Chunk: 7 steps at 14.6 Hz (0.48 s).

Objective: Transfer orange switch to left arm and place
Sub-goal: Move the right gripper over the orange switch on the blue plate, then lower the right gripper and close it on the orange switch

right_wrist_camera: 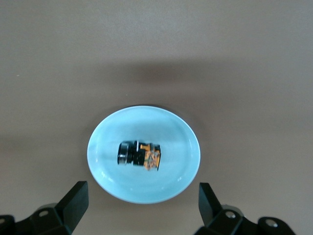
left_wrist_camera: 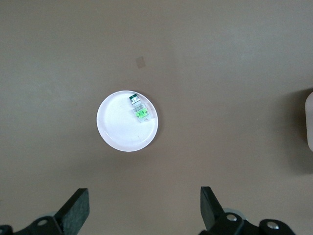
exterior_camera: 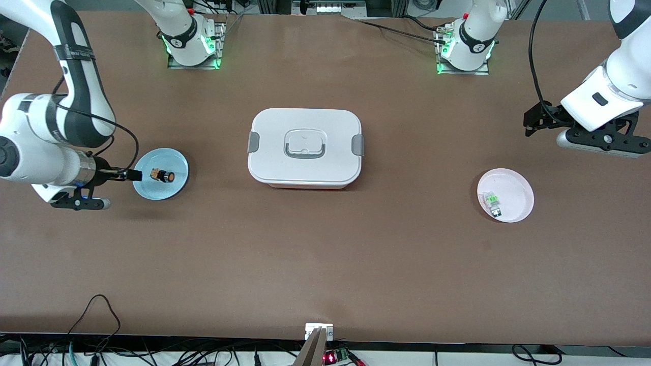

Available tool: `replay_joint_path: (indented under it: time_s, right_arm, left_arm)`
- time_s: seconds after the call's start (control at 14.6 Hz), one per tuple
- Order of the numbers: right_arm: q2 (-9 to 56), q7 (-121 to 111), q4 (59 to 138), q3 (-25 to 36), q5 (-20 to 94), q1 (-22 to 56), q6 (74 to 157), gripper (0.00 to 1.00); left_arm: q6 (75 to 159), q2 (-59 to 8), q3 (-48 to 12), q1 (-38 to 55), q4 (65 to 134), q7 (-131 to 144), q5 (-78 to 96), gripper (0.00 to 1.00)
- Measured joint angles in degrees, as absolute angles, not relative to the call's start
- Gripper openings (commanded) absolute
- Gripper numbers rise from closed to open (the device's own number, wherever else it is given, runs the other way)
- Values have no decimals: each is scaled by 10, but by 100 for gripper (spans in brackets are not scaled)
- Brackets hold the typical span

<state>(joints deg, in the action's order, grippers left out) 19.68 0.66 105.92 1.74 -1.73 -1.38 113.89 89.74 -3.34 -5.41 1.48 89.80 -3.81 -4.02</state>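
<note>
Two grippers up in the air, neither one holding anything. The right gripper (right_wrist_camera: 142,205) hangs over the blue plate (exterior_camera: 147,188), fingers (right_wrist_camera: 73,203) spread wide with nothing between them. The orange switch (exterior_camera: 164,176) lies on its side in the middle of that plate, at the right arm's end of the table. The white box (exterior_camera: 305,147) sits lid on in the middle of the table, between the two plates. Over at the left arm's end, a pink plate (exterior_camera: 516,188) carries a small clear-and-green component (exterior_camera: 493,203) near its rim. The left gripper (left_wrist_camera: 144,213) hovers over the bare table near the pink plate, jaws spread wide and empty too.
</note>
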Motion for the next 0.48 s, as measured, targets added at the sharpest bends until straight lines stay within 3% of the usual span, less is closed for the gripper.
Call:
replay_joint_path:
  time_s: [0.48]
  right_arm:
    - [175,7,1186,17,-17,-14,1271,100]
  left_arm:
    - [897,-33,-54,15,898,-38,-40,100]
